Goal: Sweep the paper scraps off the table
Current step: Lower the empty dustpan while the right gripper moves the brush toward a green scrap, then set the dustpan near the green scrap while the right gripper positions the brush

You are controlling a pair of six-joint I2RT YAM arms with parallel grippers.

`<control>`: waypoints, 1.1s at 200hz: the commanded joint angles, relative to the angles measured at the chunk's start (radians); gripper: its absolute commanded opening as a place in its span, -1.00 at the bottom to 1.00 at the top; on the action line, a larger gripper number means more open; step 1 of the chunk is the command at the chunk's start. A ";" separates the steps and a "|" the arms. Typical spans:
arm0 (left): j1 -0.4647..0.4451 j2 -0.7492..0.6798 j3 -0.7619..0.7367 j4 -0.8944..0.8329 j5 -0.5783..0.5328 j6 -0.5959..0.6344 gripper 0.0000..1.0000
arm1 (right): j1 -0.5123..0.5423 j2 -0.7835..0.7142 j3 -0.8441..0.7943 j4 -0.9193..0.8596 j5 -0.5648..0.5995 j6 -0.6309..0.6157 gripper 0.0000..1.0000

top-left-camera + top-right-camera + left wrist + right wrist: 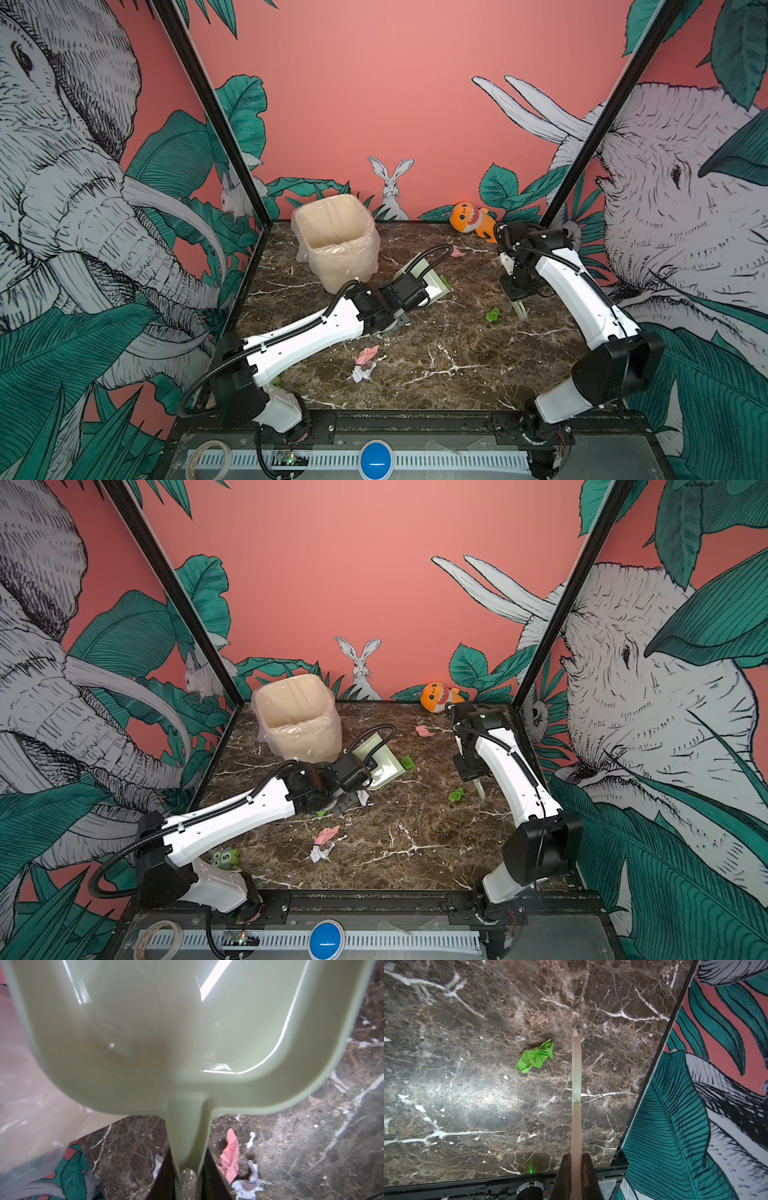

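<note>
top view, where the scraps are: paper scraps [366,354] lie loose on the worktop [457,374], from the far side to near the front edge; none shows in the bin [349,266].
top view, count: seven scraps here, two pink [423,730], three green [456,794], two white [321,852]; one bin, one dustpan [386,771], one brush [480,787], one orange shark toy [436,698].
top view, risk: the left arm hangs low over a white bit and a green bit; i reckon a careless swing would scatter them.
left wrist view, grip: the left fingers [164,1184] pinch the dustpan handle; the pan looks lifted, just beside the bin's liner.
left wrist view, count: three scraps, one pink and two white.
left wrist view, risk: the pan could snag the liner; with its lip raised, paper would likely slide underneath.
right wrist view, grip: the right fingers [564,1176] are pressed onto the brush, seen edge-on.
right wrist view, count: one green scrap, just beside the brush.
right wrist view, risk: the paper looks very light; a hard flick may send it past the pan or over the black edge.
</note>
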 commanded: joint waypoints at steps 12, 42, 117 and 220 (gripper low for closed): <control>-0.016 0.052 -0.043 0.081 0.178 -0.018 -0.78 | -0.001 0.054 -0.024 0.042 0.047 0.022 -1.00; -0.029 0.086 -0.065 0.088 0.244 -0.033 -0.77 | -0.001 0.091 -0.057 0.067 0.028 0.016 -1.00; -0.034 0.169 -0.116 0.078 0.319 -0.030 -0.77 | 0.001 0.103 -0.090 0.092 -0.067 0.013 -1.00; -0.034 0.273 -0.078 0.055 0.347 0.068 -0.78 | 0.168 0.044 -0.093 0.058 -0.204 0.081 -1.00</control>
